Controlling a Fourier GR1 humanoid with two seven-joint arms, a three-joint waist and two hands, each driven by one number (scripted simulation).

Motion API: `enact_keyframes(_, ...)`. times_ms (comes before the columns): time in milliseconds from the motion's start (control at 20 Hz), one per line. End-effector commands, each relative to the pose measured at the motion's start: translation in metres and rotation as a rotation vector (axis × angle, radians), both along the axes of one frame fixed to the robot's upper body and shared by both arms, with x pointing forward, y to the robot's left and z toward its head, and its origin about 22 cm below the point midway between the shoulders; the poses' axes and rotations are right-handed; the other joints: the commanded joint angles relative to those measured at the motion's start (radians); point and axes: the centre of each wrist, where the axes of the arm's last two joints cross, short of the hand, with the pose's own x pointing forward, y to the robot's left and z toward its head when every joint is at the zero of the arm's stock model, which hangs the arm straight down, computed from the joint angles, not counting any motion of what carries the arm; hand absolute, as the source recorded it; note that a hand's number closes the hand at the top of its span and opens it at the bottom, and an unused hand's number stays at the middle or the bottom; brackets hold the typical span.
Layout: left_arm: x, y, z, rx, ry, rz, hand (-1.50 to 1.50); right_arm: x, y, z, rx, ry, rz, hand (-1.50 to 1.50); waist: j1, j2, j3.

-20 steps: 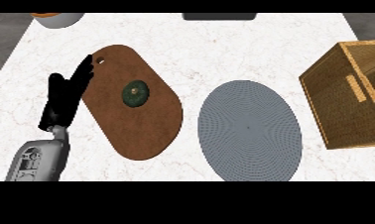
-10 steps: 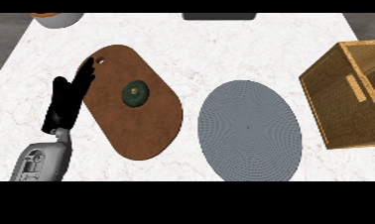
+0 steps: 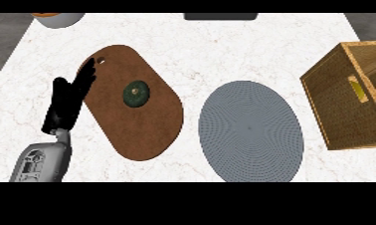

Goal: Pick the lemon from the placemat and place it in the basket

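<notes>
While the left robot hand (image 3: 70, 97) stays open, the unlabelled, seemingly dark-green squash (image 3: 136, 93) sits alone.

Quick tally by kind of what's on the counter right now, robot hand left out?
Mats: 1, grey
Cutting boards: 1, brown
Fruit: 2, dark green and yellow
Baskets: 1
Bowls: 1, at top edge
Dark flat item at top edge: 1
Total: 7

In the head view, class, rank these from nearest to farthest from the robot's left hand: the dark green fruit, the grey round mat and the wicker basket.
Measured from the left hand, at the view's left:
1. Dark green fruit, on the brown cutting board just right of the hand.
2. Grey round mat, mid-counter, further right.
3. Wicker basket, at the right edge.
</notes>
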Motion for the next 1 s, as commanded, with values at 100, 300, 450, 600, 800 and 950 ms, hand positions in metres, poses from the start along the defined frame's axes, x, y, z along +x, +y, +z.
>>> enact_keyframes(100,-0.001,0.013,-0.001,-0.014,-0.006,0.006,0.00,-0.022,-0.015,-0.002,0.061,-0.208,-0.088,-1.50,-0.006,-0.002,0.000)
enact_keyframes(300,0.002,-0.005,0.004,-0.003,-0.016,0.023,0.00,-0.034,-0.043,0.027,0.098,-0.342,-0.203,-1.50,-0.009,-0.003,0.000)
enact_keyframes(450,-0.001,-0.010,0.000,-0.004,-0.012,0.003,0.00,-0.049,-0.072,0.031,0.136,-0.333,-0.298,-1.50,-0.007,-0.001,0.000)
enact_keyframes(600,-0.011,0.025,0.006,0.000,-0.009,0.024,0.00,-0.087,-0.108,0.032,0.229,-0.366,-0.347,-1.50,-0.014,-0.005,0.000)
enact_keyframes(800,-0.007,0.009,0.000,-0.007,0.013,0.010,0.00,-0.137,-0.146,0.020,0.244,-0.351,-0.381,-1.50,-0.020,-0.004,0.000)
enact_keyframes(950,0.001,0.017,0.005,0.009,-0.007,0.050,0.00,-0.173,-0.176,0.018,0.254,-0.372,-0.379,-1.50,-0.026,-0.002,0.001)
